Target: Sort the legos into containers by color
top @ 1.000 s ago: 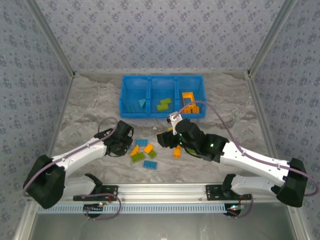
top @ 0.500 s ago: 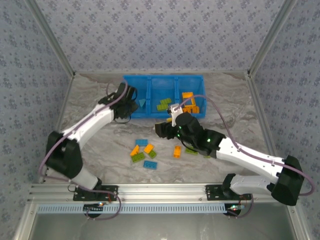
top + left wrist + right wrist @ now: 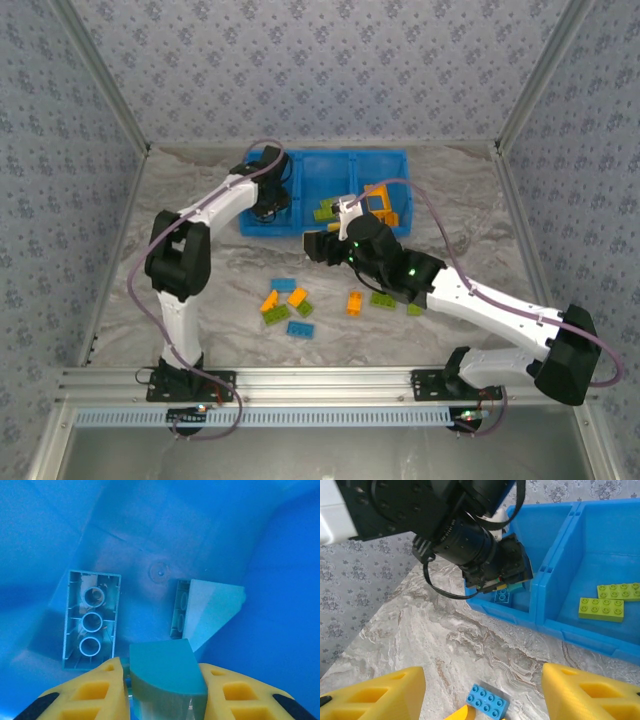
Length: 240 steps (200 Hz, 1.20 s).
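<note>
My left gripper [image 3: 162, 680] is shut on a light blue curved lego [image 3: 167, 670] and hangs inside the left container of the blue bin [image 3: 325, 153]. Below it lie an upturned light blue lego [image 3: 91, 619] and a sloped one [image 3: 207, 612]. In the top view the left gripper [image 3: 272, 203] is over that compartment. My right gripper [image 3: 482, 695] is open above the table in front of the bin, holding nothing. A blue lego [image 3: 487, 700] lies on the table between its fingers. Green legos [image 3: 601, 608] lie in the middle container, orange ones [image 3: 378, 205] in the right.
Loose legos lie on the marble table: blue [image 3: 283, 285], orange [image 3: 297, 296], green [image 3: 277, 314], blue [image 3: 300, 330], orange [image 3: 354, 302], green [image 3: 383, 299]. The left arm's wrist [image 3: 475, 545] hangs over the bin's left compartment. Patterned walls enclose the table.
My left arm has swung from the loose bricks up into the bin's left compartment, carrying the light blue lego. My right gripper has drifted away from the bricks toward the bin.
</note>
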Each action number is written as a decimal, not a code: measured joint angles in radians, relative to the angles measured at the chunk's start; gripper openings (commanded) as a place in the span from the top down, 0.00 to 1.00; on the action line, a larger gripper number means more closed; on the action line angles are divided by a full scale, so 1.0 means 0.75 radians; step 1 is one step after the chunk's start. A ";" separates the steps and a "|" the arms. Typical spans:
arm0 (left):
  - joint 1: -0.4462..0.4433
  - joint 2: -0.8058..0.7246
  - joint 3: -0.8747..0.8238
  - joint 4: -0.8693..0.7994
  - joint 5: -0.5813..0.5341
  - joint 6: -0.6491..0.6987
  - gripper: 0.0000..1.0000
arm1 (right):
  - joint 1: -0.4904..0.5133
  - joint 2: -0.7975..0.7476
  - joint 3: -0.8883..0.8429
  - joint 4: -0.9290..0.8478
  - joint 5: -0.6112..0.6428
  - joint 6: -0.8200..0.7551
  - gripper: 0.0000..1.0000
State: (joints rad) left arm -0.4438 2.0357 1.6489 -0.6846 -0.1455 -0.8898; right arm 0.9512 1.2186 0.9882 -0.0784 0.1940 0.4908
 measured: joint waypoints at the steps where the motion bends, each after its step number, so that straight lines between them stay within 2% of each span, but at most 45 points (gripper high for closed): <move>1: 0.000 0.002 0.000 -0.001 0.000 0.000 0.68 | 0.000 0.000 0.000 0.000 0.000 0.000 0.35; 21: 0.005 0.045 0.011 -0.016 0.005 0.010 0.64 | 0.000 0.000 0.000 -0.001 0.000 0.004 0.35; 39: 0.008 0.064 0.011 -0.031 0.005 0.020 0.53 | 0.000 0.000 0.000 -0.002 0.000 0.005 0.34; 66: 0.010 0.065 0.014 -0.044 -0.002 0.023 0.44 | 0.000 0.000 0.000 -0.005 0.001 0.005 0.34; 101: 0.003 0.039 0.014 -0.061 -0.035 0.025 0.43 | 0.000 -0.002 -0.001 -0.021 0.011 0.005 0.35; 129: -0.012 -0.058 0.014 -0.070 -0.071 0.024 0.41 | 0.000 -0.034 -0.007 -0.082 0.061 0.023 0.36; 153: -0.028 -0.211 -0.013 -0.058 -0.113 0.022 0.40 | 0.000 -0.082 -0.007 -0.203 0.145 0.078 0.36; 175: -0.062 -0.404 -0.109 -0.016 -0.158 0.025 0.38 | 0.001 -0.089 0.012 -0.414 0.221 0.213 0.38; 202: -0.188 -0.722 -0.359 0.166 -0.173 0.143 0.32 | 0.008 -0.024 0.031 -0.687 0.220 0.457 0.39; 240: -0.429 -1.206 -0.767 0.414 0.022 0.378 0.33 | 0.070 0.158 -0.018 -0.855 0.076 0.737 0.38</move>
State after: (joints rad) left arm -0.7654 1.1309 1.0740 -0.3744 -0.1291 -0.6064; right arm 1.0035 1.3373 0.9749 -0.7197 0.2508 1.0431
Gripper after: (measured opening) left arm 0.673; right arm 0.619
